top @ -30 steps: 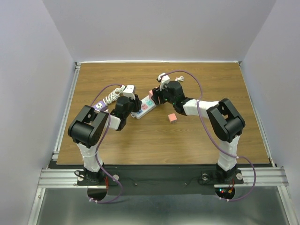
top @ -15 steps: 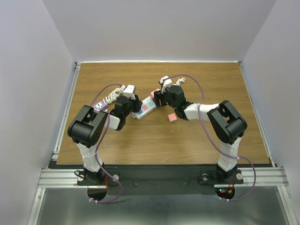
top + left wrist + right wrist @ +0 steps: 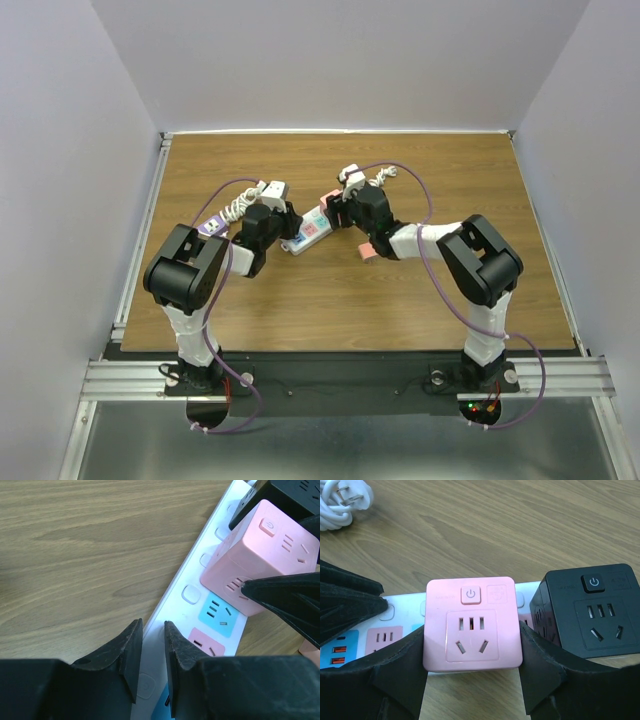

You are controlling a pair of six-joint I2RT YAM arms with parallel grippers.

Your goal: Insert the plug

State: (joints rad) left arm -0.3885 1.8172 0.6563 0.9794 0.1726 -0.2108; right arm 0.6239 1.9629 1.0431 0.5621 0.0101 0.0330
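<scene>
A white power strip (image 3: 310,232) with coloured sockets lies near the table's middle. The plug is a pink cube (image 3: 472,625) with a power button and sockets on its face. My right gripper (image 3: 472,647) is shut on its two sides and holds it against the strip (image 3: 400,611), beside a black cube (image 3: 587,612) that stands on the strip. In the left wrist view the pink cube (image 3: 260,560) leans over the strip (image 3: 192,580). My left gripper (image 3: 153,630) sits over the strip's near end, jaws a narrow gap apart with nothing between them.
A second pink cube (image 3: 367,251) lies on the wood just right of the strip. A coiled white cable (image 3: 237,207) with a plug lies left of the left gripper. Another white cable and plug (image 3: 342,500) lies behind the strip.
My right wrist has shifted a little toward the table's near edge over the strip with the pink cube. The left gripper's jaws have narrowed slightly; that arm stays in place.
</scene>
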